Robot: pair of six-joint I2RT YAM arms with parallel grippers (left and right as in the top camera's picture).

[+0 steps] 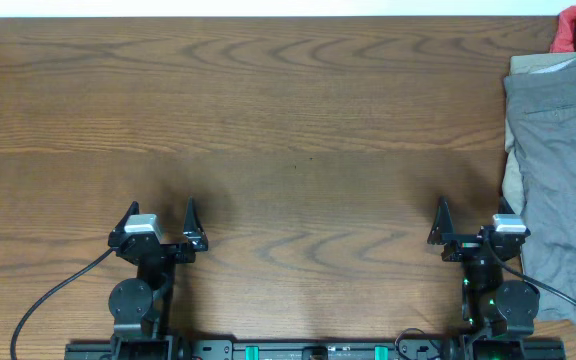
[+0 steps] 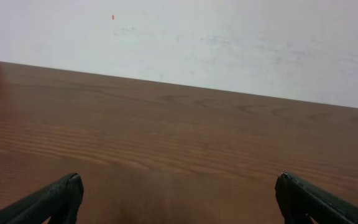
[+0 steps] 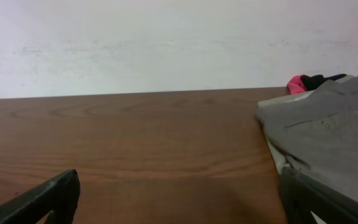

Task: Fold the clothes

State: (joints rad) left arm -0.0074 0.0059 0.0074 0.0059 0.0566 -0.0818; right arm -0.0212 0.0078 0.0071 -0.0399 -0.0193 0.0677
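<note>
Left gripper (image 1: 160, 214) and right gripper (image 1: 474, 214) sit at the near edge, jaws wide. Grey trousers (image 1: 563, 160) lie along the right edge; red cloth (image 1: 570, 28) at the far-right corner.

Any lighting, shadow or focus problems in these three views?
Overhead: even light, no glare on the brown wooden table, only soft shadows around the left gripper and right gripper. Left wrist: sharp enough, black fingertips slightly blurred. Right wrist: pale wall washed out, grey folded garment soft but readable.
</note>
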